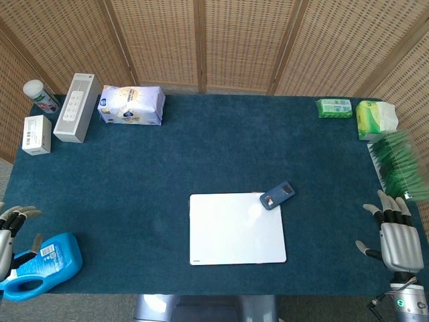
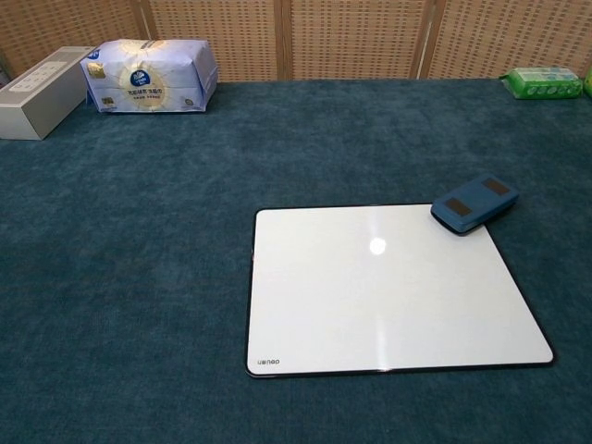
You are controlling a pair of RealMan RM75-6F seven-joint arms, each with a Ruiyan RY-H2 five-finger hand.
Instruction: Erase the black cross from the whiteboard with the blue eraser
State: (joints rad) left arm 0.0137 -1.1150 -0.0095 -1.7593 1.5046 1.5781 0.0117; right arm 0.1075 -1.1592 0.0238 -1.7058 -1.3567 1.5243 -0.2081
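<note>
The whiteboard point(image 1: 236, 229) point(image 2: 388, 289) lies flat near the table's front edge, its surface plain white with no mark showing. The blue eraser point(image 1: 277, 196) point(image 2: 474, 203) rests on the board's far right corner, partly overhanging the cloth. My right hand point(image 1: 398, 236) hovers at the front right corner of the table, fingers spread and empty, well away from the eraser. My left hand point(image 1: 8, 233) shows at the front left edge, fingers apart, beside the blue bottle. Neither hand appears in the chest view.
A blue detergent bottle point(image 1: 41, 265) lies at the front left. Back left stand a white can point(image 1: 41, 96), a small box point(image 1: 37, 135), a grey box point(image 1: 77, 107) and a tissue pack point(image 1: 131, 104) point(image 2: 148, 75). Green packs point(image 1: 334, 108) point(image 1: 376, 119) and a green grass-like bundle line the right side.
</note>
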